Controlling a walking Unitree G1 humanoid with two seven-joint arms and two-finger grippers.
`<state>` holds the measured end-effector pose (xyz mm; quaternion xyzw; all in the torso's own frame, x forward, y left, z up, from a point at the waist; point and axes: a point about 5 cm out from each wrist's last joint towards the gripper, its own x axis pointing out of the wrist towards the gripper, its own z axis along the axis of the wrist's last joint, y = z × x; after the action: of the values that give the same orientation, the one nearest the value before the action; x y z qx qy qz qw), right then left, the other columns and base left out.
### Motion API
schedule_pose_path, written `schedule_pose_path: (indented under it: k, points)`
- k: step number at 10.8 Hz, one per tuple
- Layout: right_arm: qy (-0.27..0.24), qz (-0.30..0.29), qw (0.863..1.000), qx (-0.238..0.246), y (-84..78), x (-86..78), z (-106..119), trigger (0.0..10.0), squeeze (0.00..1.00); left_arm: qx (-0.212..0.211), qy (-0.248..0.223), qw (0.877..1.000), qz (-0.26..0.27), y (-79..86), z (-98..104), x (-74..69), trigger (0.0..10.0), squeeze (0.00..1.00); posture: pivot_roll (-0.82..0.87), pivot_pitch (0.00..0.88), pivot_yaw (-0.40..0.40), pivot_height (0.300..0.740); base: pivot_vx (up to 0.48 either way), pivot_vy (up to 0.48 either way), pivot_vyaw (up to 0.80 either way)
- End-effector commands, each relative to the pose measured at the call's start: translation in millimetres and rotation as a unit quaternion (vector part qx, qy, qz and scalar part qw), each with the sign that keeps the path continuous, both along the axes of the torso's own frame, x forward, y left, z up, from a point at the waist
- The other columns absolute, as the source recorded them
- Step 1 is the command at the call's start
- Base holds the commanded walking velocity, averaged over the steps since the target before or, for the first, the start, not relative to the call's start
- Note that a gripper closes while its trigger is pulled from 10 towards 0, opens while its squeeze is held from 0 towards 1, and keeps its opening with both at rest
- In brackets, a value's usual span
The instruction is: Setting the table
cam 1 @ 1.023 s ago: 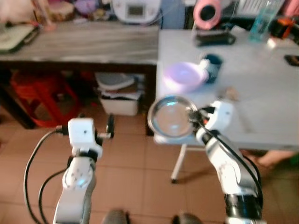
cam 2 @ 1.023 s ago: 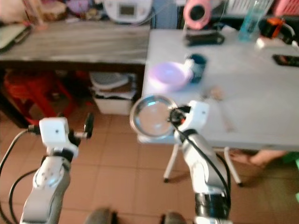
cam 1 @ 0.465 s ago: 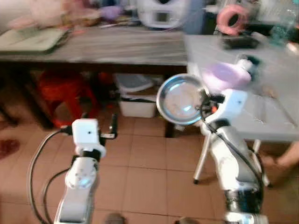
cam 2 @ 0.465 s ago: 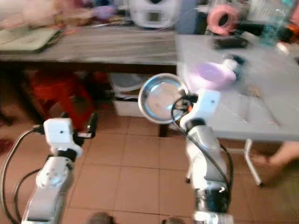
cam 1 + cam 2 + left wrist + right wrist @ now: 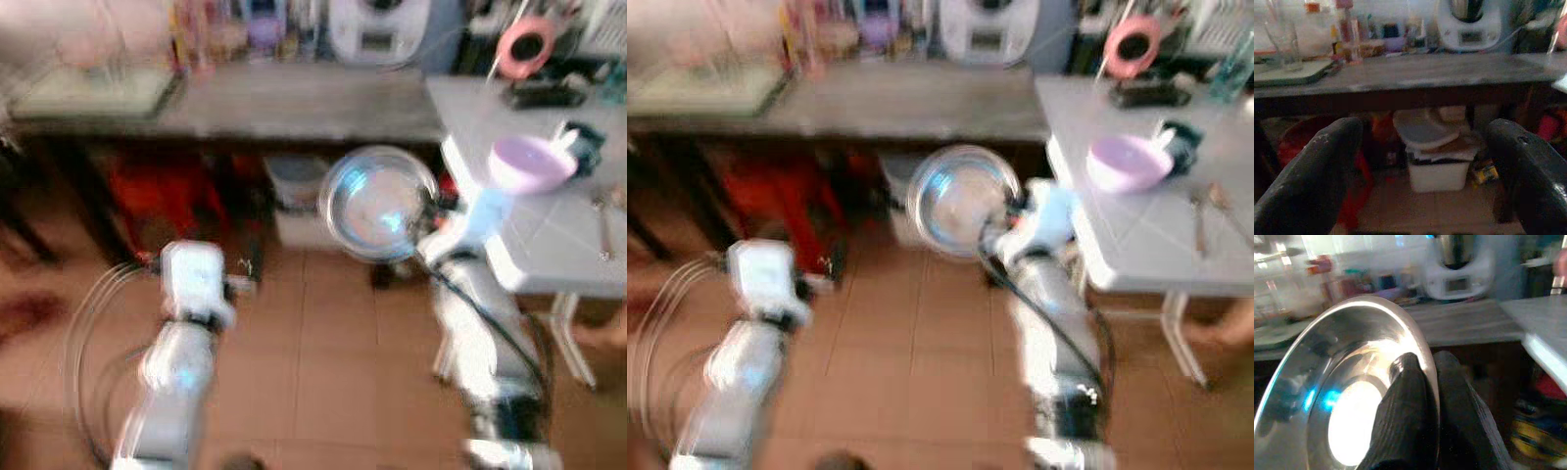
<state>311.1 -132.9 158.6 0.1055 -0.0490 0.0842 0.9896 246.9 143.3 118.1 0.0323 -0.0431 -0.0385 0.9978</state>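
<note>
The right claw (image 5: pixel 1422 396) is clamped on the rim of a steel plate (image 5: pixel 380 203), carried in the air off the corner of the white surface (image 5: pixel 549 230). The left claw (image 5: pixel 1420 161) hangs spread apart, idle. The robot should keep the plate level and set it clear of the pink bowl (image 5: pixel 531 163) and the spoons (image 5: pixel 1203 201).

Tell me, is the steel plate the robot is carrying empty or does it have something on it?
Empty. The steel plate, pinched at its rim by the right gripper, shows only bare shiny metal and reflections inside.
</note>
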Motion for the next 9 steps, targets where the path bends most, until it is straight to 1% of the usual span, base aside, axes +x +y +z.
schedule_pose_path:
  k: [1, 2, 3, 5, 7, 8, 9]
  points:
    - [-0.007, -0.018, 1.000, -0.004, -9.3, 3.6, 5.6, 10.0, 0.00, -0.006, -0.011, 1.000, -0.018, -8.7, 6.1, 1.2, 10.0, 0.00, 0.05, 0.046, -0.002, 0.740, 0.480, 0.000, -0.80]
    - [-0.012, -0.017, 1.000, -0.007, -8.5, 5.7, 9.0, 10.0, 0.00, -0.007, -0.015, 1.000, -0.020, -10.8, 8.5, 0.6, 10.0, 0.00, 0.05, 0.064, -0.003, 0.740, 0.480, 0.000, -0.80]
    - [-0.018, -0.013, 1.000, -0.008, -6.1, 7.5, 12.9, 10.0, 0.00, -0.008, -0.019, 0.999, -0.029, -17.0, 10.6, -1.0, 10.0, 0.00, 0.04, 0.075, -0.010, 0.740, 0.480, 0.000, -0.80]
    - [-0.017, -0.011, 1.000, -0.008, -2.8, 6.9, 12.0, 10.0, 0.00, -0.015, -0.013, 0.999, -0.042, -25.2, 7.4, -3.0, 10.0, 0.00, 0.04, 0.077, -0.010, 0.740, 0.480, 0.000, -0.53]
    - [-0.010, -0.013, 1.000, -0.006, -4.1, 3.3, 6.8, 10.0, 0.00, -0.014, -0.006, 0.999, -0.042, -23.7, 6.0, -3.5, 10.0, 0.00, 0.04, 0.078, -0.004, 0.740, 0.480, 0.000, 0.00]
    - [-0.012, -0.007, 1.000, -0.004, -3.2, 2.1, 7.3, 10.0, 0.00, -0.010, 0.002, 0.999, -0.033, -21.6, 4.4, -3.2, 10.0, 0.00, 0.04, 0.075, -0.002, 0.740, 0.480, 0.000, 0.00]
    - [-0.017, 0.003, 1.000, -0.015, -2.1, 1.3, 8.5, 10.0, 0.00, -0.004, 0.001, 1.000, -0.018, -18.3, 4.8, -1.9, 10.0, 0.00, 0.04, 0.073, -0.002, 0.740, 0.465, 0.000, 0.00]
